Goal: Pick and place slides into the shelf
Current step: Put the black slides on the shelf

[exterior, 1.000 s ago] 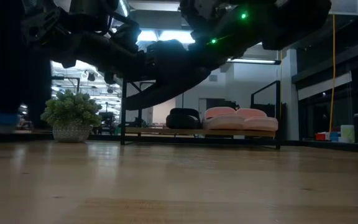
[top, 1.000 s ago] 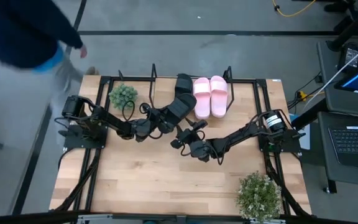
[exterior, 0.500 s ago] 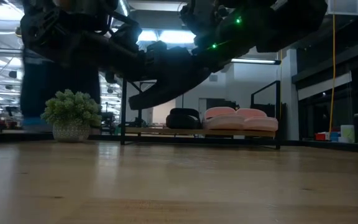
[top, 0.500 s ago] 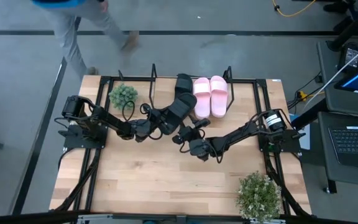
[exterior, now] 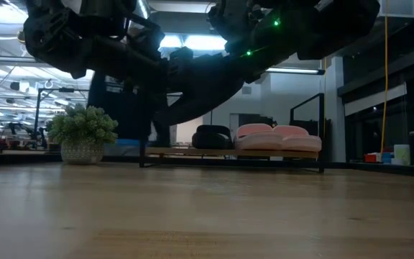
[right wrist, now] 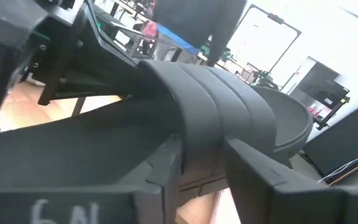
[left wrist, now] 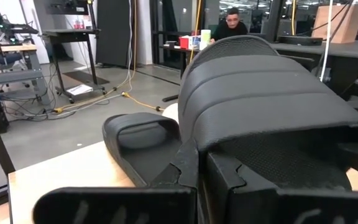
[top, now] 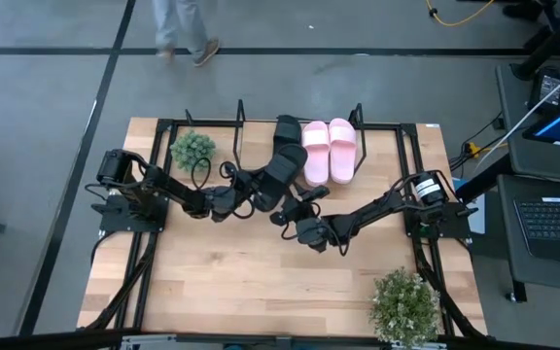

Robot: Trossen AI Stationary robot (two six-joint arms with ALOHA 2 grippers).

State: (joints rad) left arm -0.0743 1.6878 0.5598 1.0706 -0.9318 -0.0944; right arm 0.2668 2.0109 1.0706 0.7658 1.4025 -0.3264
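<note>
A black slide [top: 278, 167] hangs in the air over the table's middle, between my two grippers. My left gripper [top: 258, 191] reaches it from the left and is shut on it. My right gripper [top: 292, 207] comes from the right, closing on the same slide. On the shelf [exterior: 192, 152] at the far edge, a second black slide [top: 286, 126] and two pink slides [top: 316, 151] [top: 342, 148] rest on their soles, side by side. In the left wrist view the shelved black slide [left wrist: 138, 140] lies beyond the held one [left wrist: 260, 99]. My left gripper pinches the held slide at the strap's side edge [left wrist: 188, 146]; its own fingers [left wrist: 222, 180] hide the exact spot. The fingers come level from the table's left. The slide is lifted clear and tilted. My right gripper has the strap's root [right wrist: 199, 146], where it meets the sole, between its two fingers [right wrist: 160, 171]. It comes level from the table's right. The ribbed strap arches up beyond the fingertips.
A small potted plant [top: 192, 148] stands at the far left and a bigger one [top: 406, 303] at the near right. A black frame [top: 163, 124] runs around the table. A person [top: 185, 24] walks on the floor beyond the far edge.
My right gripper has rolled a little at the held slide, and the slide's low end has shifted slightly. The person beyond the table has walked from the far left toward the middle.
</note>
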